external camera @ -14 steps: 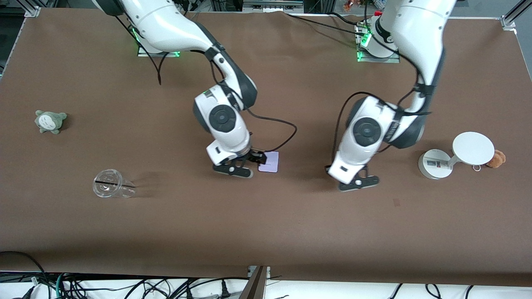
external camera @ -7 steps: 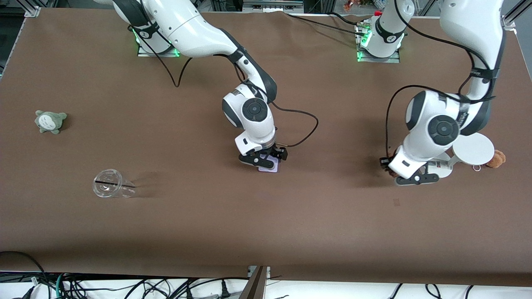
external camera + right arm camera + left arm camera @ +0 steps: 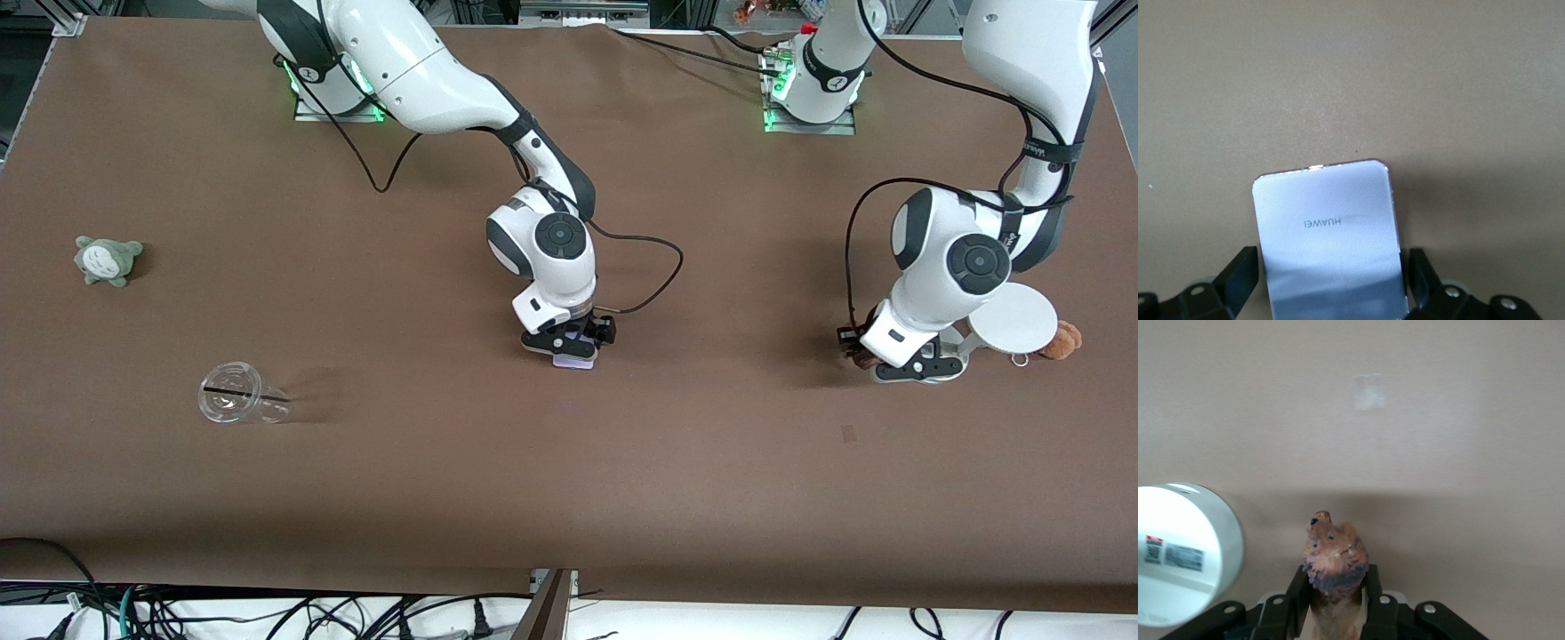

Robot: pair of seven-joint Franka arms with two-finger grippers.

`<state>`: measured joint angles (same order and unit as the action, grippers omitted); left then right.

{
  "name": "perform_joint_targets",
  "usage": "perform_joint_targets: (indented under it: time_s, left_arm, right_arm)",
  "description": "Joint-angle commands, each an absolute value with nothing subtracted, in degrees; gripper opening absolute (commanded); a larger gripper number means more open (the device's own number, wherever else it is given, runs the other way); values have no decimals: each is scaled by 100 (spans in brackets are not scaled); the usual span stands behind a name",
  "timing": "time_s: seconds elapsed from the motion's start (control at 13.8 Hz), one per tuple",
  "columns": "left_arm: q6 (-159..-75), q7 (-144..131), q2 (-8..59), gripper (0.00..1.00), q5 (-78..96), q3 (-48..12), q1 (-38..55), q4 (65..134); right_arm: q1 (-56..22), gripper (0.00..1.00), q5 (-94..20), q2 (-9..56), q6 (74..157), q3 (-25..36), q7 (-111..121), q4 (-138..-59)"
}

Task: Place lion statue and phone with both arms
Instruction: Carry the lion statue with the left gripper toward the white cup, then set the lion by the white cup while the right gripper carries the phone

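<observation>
The phone (image 3: 575,360), a pale lavender rectangle, lies flat on the brown table near the middle. My right gripper (image 3: 569,342) is down over it, open, with one finger beside each long edge and a thin gap showing. The right wrist view shows the phone (image 3: 1328,233) between the black fingers (image 3: 1238,277). My left gripper (image 3: 893,360) is shut on the lion statue (image 3: 1335,553), an orange-brown figurine with a darker mane, and holds it low over the table beside the white stand's base (image 3: 1185,553). A bit of the lion (image 3: 855,357) shows in the front view.
The white disc stand (image 3: 1012,318) stands toward the left arm's end, with a tan plush toy (image 3: 1063,340) beside it. A clear plastic cup (image 3: 236,404) stands upright and a grey-green plush (image 3: 107,260) sits toward the right arm's end.
My left gripper carried the lion toward the left arm's end, up to the white stand. My right gripper shifted over the phone and came down around it.
</observation>
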<state>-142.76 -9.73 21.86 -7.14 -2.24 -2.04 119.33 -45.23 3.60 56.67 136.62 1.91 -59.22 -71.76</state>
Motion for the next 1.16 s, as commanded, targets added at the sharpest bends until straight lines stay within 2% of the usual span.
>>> perform_joint_targets:
  time_s: [0.0,0.07,0.15,0.22,0.58,0.73,0.87,1.02,1.09]
  left_arm:
    - [-14616,-519,2065,0,-905,-299,-571,12217]
    - [-14642,-519,2092,0,-905,-299,-580,12225]
    - [-14721,-510,2127,0,-905,-299,-606,12234]
    - [-14843,-518,2179,0,-905,-299,-606,12269]
    - [-15126,-519,2425,0,-905,-299,-606,12234]
    - [-15231,-519,2478,0,-905,-299,-606,12252]
    - [-15223,-580,2496,0,-905,-308,-606,12243]
    - [-15196,-641,2487,85,-888,-308,-598,12199]
    - [-15188,-650,2470,100,-888,-308,-580,12112]
  right_arm:
    - [-4562,90,501,5801,13720,255,-5951,-6996]
    - [-4518,81,501,5766,13676,255,-5872,-6996]
    - [-4474,65,492,5740,13615,255,-5723,-6996]
    - [-4404,57,475,5713,13519,255,-5513,-6996]
    - [-3877,57,335,5292,12869,202,-4590,-7022]
    - [-3762,58,159,4767,12718,246,-4002,-7642]
    - [-3412,59,9,4309,12980,264,-3545,-8373]
    - [-3113,59,-26,3940,13419,264,-2938,-9110]
    - [-2911,59,-35,3729,13699,264,-2770,-9558]
